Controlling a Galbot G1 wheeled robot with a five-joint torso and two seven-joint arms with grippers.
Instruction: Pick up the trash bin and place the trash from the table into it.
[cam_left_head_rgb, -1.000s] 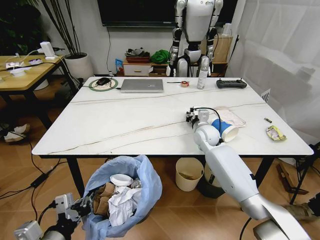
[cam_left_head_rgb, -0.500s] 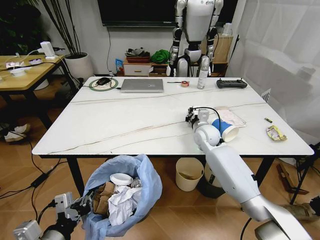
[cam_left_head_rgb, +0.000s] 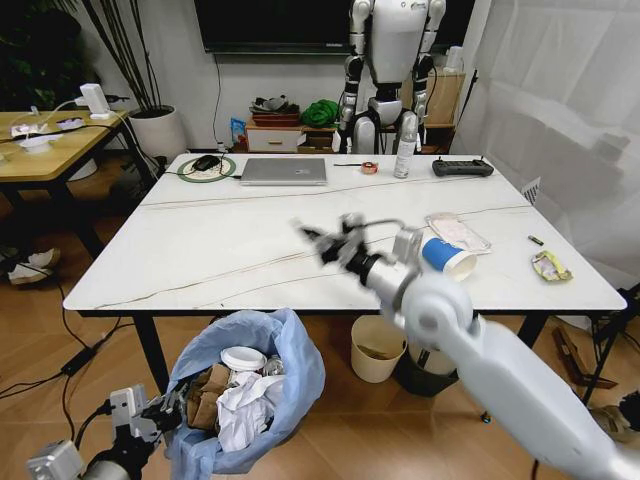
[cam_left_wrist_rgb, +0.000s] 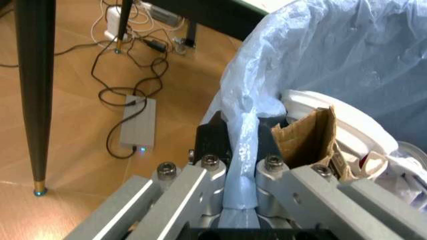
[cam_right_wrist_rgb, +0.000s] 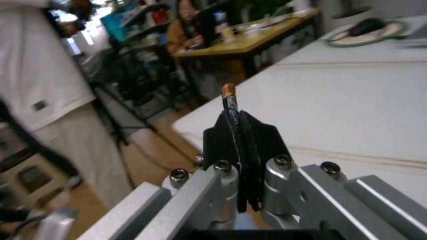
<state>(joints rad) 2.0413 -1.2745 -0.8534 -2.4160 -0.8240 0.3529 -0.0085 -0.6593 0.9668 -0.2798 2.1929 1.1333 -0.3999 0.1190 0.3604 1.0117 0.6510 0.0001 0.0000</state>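
**Marble table, bin held low at its near edge**

White marble table (cam_left_head_rgb: 240, 250) fills our view, with a blue-white paper cup (cam_left_head_rgb: 446, 256) and wrappers (cam_left_head_rgb: 551, 265) lying toward its right side. Our left gripper (cam_left_wrist_rgb: 238, 165) is clamped on the blue bag rim of the trash bin (cam_left_head_rgb: 245, 385), held below the near edge. Our right gripper (cam_right_wrist_rgb: 238, 131), above the tabletop, pinches 1 thin dark stick (cam_right_wrist_rgb: 229, 98) between pressed-together fingers.

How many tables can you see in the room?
2. The big white marble table stands right in front of the robot, and a smaller wooden table stands at the far left, partly cut off by the picture's edge.
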